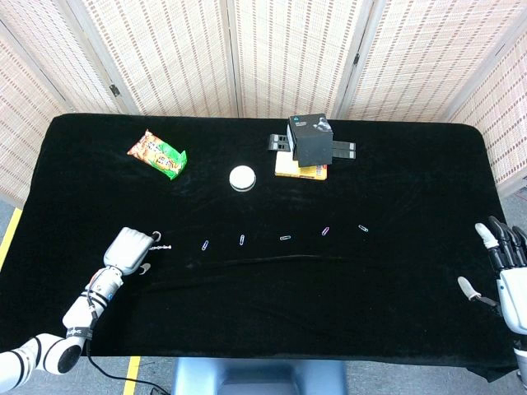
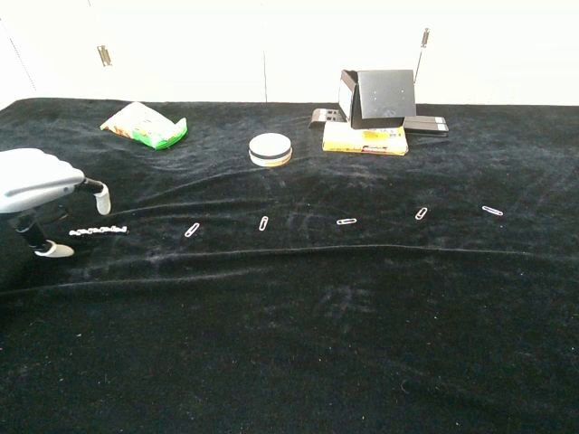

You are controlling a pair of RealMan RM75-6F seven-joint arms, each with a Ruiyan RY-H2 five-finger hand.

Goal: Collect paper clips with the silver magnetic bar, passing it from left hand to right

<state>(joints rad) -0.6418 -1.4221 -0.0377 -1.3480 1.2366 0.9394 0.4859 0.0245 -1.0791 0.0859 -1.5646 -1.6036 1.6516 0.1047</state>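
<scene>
Bar (image 2: 99,231) flat on worktop (image 1: 395,271), just right of left hand (image 1: 128,248), ungrasped; fingers (image 2: 102,197) released, curled above it. Clips (image 2: 263,222) in a row to its right. Right hand (image 1: 504,263) at far right edge, fingers spread, holding nothing.
</scene>
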